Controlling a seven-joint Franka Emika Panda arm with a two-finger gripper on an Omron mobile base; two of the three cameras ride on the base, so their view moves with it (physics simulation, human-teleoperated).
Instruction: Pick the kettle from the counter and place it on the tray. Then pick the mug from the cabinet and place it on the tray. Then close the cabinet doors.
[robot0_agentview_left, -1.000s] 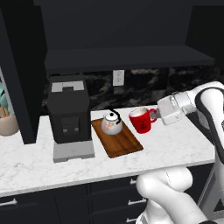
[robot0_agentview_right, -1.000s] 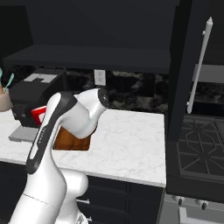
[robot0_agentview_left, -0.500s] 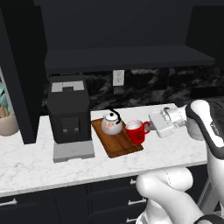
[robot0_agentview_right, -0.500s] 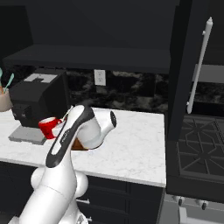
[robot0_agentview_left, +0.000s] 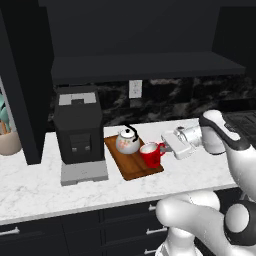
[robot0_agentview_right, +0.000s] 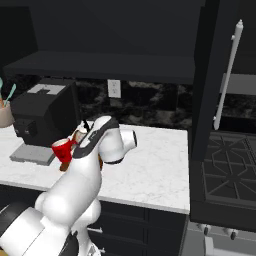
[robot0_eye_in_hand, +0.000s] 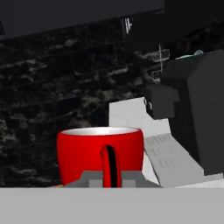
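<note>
My gripper (robot0_agentview_left: 164, 148) is shut on the handle of the red mug (robot0_agentview_left: 150, 154), holding it upright over the right end of the wooden tray (robot0_agentview_left: 135, 169). I cannot tell whether the mug touches the tray. The white kettle (robot0_agentview_left: 128, 142) stands on the tray's far left part, just left of the mug. In the hand view the mug (robot0_eye_in_hand: 100, 151) is right in front, its handle between my gripper's (robot0_eye_in_hand: 108, 179) tips. In the right base view my arm hides most of the tray and the mug (robot0_agentview_right: 62, 150) shows to its left. The cabinet (robot0_agentview_left: 140, 65) is open, its doors (robot0_agentview_right: 215, 75) swung out.
A black coffee machine (robot0_agentview_left: 79, 130) stands on the counter (robot0_agentview_left: 100, 192) just left of the tray. A beige utensil pot (robot0_agentview_left: 9, 141) sits at the far left. The open right door's silver handle (robot0_agentview_right: 228, 75) hangs over a stove (robot0_agentview_right: 230, 170).
My gripper has carried the mug down and to the left, from beside the tray to over its right end next to the kettle.
</note>
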